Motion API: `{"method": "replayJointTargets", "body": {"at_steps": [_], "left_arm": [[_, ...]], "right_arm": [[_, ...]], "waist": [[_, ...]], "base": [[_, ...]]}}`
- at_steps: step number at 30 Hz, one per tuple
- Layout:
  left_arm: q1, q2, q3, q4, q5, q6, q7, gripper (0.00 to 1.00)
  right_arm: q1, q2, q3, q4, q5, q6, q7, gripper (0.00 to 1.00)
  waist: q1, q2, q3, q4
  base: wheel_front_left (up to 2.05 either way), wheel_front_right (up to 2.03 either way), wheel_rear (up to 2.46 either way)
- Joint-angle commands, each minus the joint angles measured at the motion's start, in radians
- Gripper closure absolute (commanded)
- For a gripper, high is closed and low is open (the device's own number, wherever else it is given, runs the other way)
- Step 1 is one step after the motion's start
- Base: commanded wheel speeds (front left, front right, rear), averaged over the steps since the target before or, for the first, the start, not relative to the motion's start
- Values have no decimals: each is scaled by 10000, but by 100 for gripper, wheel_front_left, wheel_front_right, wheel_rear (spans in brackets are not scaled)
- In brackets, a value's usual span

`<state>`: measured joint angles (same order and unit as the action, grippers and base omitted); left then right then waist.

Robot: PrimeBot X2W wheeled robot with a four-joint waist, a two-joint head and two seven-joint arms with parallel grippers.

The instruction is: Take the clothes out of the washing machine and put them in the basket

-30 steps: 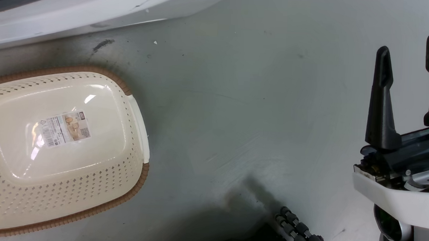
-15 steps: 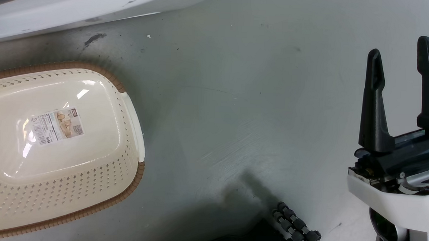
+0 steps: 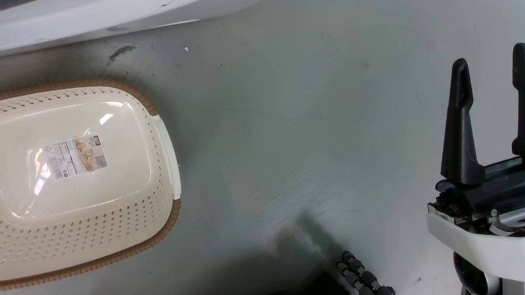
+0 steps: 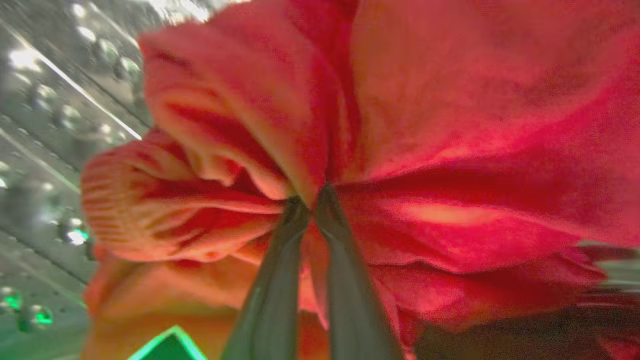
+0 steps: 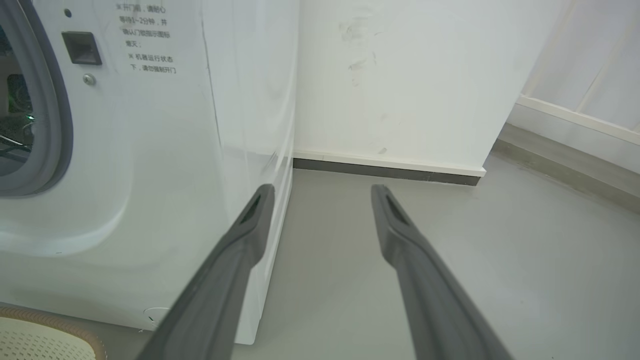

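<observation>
While left gripper (image 4: pixel 312 196) pinches clothes (image 4: pixel 450 125) inside washing machine drum (image 4: pixel 45 125), right gripper (image 3: pixel 491 55) gapes above floor (image 3: pixel 290 122).

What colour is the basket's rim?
Brown, with a woven look; the basket's rim shows best in the head view.

Head camera looks steeply down; right wrist, floor-low, shares the basket (image 3: pixel 108 229).

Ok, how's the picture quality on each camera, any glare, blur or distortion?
Head view: sharp, with white glare on the basket and a dark shadow on the floor at bottom centre. Left wrist view: soft all over, the clothes too near to focus, bright specks on the drum. Right wrist view: evenly lit, the washing machine slightly bowed by the wide lens.
</observation>
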<state>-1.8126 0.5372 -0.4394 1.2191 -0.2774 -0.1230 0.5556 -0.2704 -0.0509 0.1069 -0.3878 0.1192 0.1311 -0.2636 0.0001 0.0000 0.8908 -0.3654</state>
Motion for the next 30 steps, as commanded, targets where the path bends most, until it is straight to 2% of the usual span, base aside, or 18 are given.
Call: {"method": "replayJointTargets", "body": {"at_steps": [1,8,14,18,23,30], "left_arm": [[150,2,-18,-54,-42,-12,-196,100],[853,-156,27,-196,-366,-39,-2321,100],[2027,-190,-131,-193,-495,-62,-4428,100],[2933,-434,-57,-194,-822,-64,-5733,100],[3948,-969,-209,-358,-1231,-67,-6812,100],[5375,-1310,-419,-554,-1635,-67,-7831,100]], "right_arm": [[-180,12,-15,16,-52,-7,-18,0],[-176,10,78,120,-143,-7,-18,0],[19,10,41,243,-277,-7,-17,0],[194,9,-8,354,-416,-7,-17,0],[535,10,-5,515,-654,-7,-17,0],[1000,7,191,830,-929,-7,-17,0]], "waist": [[-1,0,-83,62],[-1,0,-667,301],[-1,0,-1302,465],[-1,0,-1814,621],[-1,0,-2597,1046],[-1,0,-3863,1455]], "base": [[0,0,0],[0,0,0],[0,0,0],[0,0,0],[0,0,0],[0,0,0]]}}
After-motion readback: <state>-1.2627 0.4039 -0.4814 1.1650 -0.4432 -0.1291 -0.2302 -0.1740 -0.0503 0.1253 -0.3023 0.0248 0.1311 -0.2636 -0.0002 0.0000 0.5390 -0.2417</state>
